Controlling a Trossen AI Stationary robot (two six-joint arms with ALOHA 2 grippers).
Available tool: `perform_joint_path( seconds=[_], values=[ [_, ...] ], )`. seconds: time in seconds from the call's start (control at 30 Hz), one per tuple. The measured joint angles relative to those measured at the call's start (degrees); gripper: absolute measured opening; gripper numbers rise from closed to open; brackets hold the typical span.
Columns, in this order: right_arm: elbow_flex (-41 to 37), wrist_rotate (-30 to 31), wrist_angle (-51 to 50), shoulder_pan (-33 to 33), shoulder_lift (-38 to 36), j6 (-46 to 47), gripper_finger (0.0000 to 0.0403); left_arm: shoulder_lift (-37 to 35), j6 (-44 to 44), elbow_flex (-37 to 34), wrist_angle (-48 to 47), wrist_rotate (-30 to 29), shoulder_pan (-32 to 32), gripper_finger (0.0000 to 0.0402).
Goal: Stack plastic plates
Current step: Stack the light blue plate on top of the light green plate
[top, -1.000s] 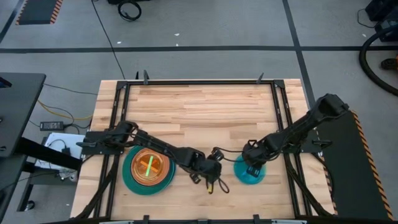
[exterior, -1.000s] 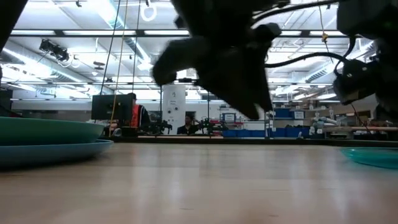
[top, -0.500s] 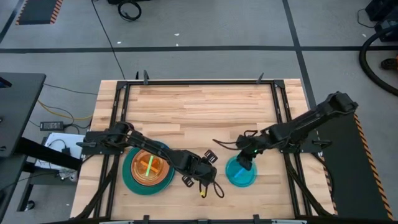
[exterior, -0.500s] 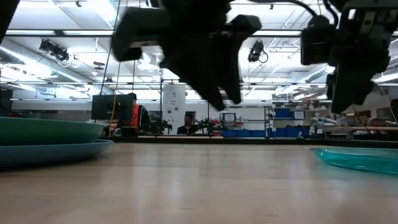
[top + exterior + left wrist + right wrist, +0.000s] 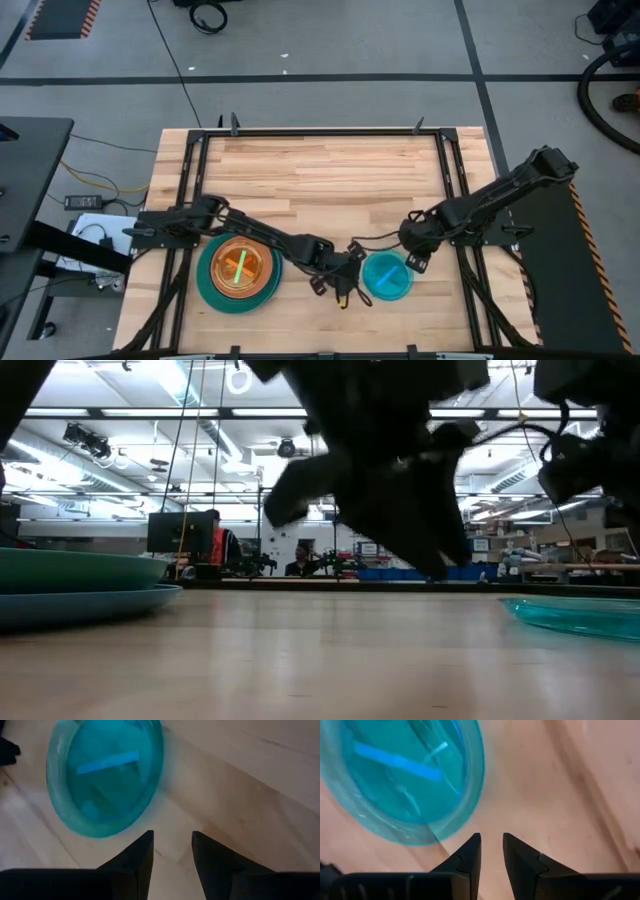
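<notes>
A small translucent cyan plate [image 5: 386, 277] lies flat on the table near its near edge, also in the left wrist view [image 5: 105, 775], the right wrist view [image 5: 402, 780] and the low view [image 5: 580, 615]. To its left stands a stack [image 5: 238, 270] of large teal plates with an orange plate on top and green showing through. My left gripper [image 5: 345, 278] is open just left of the cyan plate, its fingers [image 5: 145, 852] short of the rim. My right gripper [image 5: 412, 258] hovers at the plate's right far rim, narrowly open [image 5: 491, 842], touching nothing.
Bare wooden table [image 5: 320, 180] stretches toward the far edge. Black frame rails [image 5: 452, 190] run along the table's sides. A cable loop [image 5: 375, 240] hangs between the two grippers. The low view shows the stack [image 5: 80, 585] at its left.
The cyan plate has slid a little toward the table's left. My right gripper went left with it, then drew back toward the right, off the plate. My left gripper backed toward the stack, then came back right toward the cyan plate.
</notes>
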Motion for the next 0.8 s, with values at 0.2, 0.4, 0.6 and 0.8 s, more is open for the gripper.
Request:
perform_joint_path(
  seconds=[0.2,0.4,0.6,0.8],
  values=[
    [-0.1,-2.7,0.5,2.4,4.6,0.1,0.0091,3.2,3.3,0.2,7.6,-0.1,0.8,0.0141],
    [0.0,-2.4,11.0,3.1,9.3,-0.9,0.0091,3.7,3.6,0.0,6.3,-0.1,0.6,0.0141],
    [0.0,-0.9,20.7,2.2,12.8,-4.4,0.0091,3.2,3.3,0.0,3.8,-0.2,-0.4,0.0141],
    [0.2,-1.1,21.4,0.4,11.5,-4.9,0.0091,2.5,3.8,0.1,3.4,-0.4,-0.7,0.0141]
  ],
)
